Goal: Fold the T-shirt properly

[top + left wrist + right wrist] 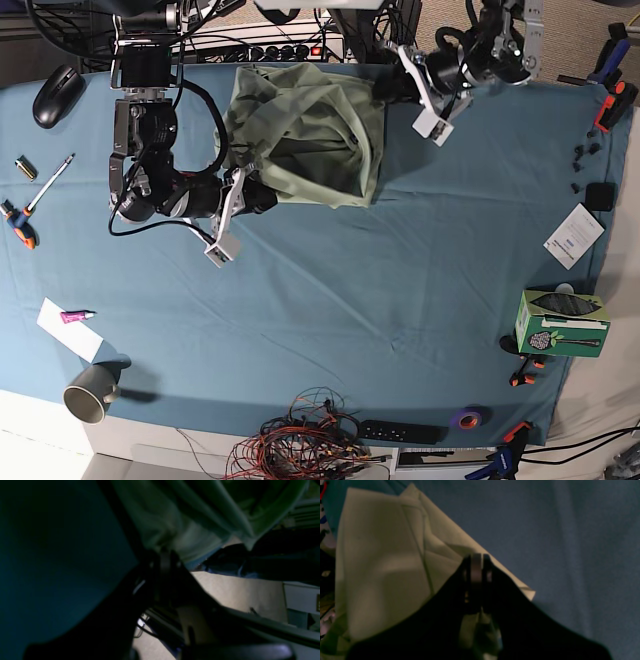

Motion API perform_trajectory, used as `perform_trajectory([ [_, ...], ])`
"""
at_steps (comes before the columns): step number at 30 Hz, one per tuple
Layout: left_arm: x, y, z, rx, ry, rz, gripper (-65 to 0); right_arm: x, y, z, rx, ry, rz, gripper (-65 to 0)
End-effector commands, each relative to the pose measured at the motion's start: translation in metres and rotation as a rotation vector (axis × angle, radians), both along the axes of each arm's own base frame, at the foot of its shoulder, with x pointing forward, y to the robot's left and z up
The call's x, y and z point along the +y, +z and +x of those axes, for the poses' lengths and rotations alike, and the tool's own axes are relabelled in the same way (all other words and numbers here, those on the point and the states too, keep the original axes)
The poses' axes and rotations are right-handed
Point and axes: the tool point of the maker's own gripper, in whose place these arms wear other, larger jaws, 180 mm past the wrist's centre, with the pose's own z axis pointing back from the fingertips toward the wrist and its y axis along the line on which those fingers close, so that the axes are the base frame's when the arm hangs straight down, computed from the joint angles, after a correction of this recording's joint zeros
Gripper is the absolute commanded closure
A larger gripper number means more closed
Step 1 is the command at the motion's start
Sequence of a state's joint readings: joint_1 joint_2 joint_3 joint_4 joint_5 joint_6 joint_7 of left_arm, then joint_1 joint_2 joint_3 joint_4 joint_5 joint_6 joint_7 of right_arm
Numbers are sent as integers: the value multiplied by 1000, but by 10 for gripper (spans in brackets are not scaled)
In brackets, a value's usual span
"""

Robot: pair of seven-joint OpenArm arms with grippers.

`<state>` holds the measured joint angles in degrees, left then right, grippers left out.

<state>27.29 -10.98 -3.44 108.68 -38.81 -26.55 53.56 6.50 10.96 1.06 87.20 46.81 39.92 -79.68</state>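
Right wrist view: right gripper (477,565) has its jaws drawn together, with pale fabric of the T-shirt (382,562) lying under and beside the tips and a bunch of it visible below the jaws; judged pinched on a shirt edge. Left wrist view, dark and blurred: left gripper (165,562) also looks closed, its tips meeting green cloth that hangs in folds just above; a grip on the shirt seems likely but the contact itself is too dim to confirm. Base view: shirt (305,135) sits at the far edge of the teal table cloth (400,300), centre-left, bunched into a rough block with loose creases and an uneven lower edge, one arm at each side of it. Judgement: folding is partway at best. The garment is gathered and doubled over, not flat, with no crisp edges. Remaining: pull layers taut, square the sides, finish the folds, release. Collar and placket not discernible here.
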Motion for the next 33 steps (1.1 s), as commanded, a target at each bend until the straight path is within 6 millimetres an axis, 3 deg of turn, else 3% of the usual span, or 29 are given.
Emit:
perform_trajectory([
  [1, -1, 8, 6, -31, 5, -19, 0, -2, 12, 11, -48, -6, 7, 0],
  [6, 1, 10, 16, -56, -1, -1, 0, -11, 4, 10, -35, -8, -63, 0],
  [12, 20, 4, 41, -100, 36, 133, 0, -16, -1, 8, -12, -22, -95, 0],
  [19, 22, 3, 54, -122, 42, 143, 0, -20, -4, 6, 0, -31, -104, 0],
  [33, 26, -13, 92, -97, 58, 124, 0, -54, -39, -47, 143, -62, -183, 0],
])
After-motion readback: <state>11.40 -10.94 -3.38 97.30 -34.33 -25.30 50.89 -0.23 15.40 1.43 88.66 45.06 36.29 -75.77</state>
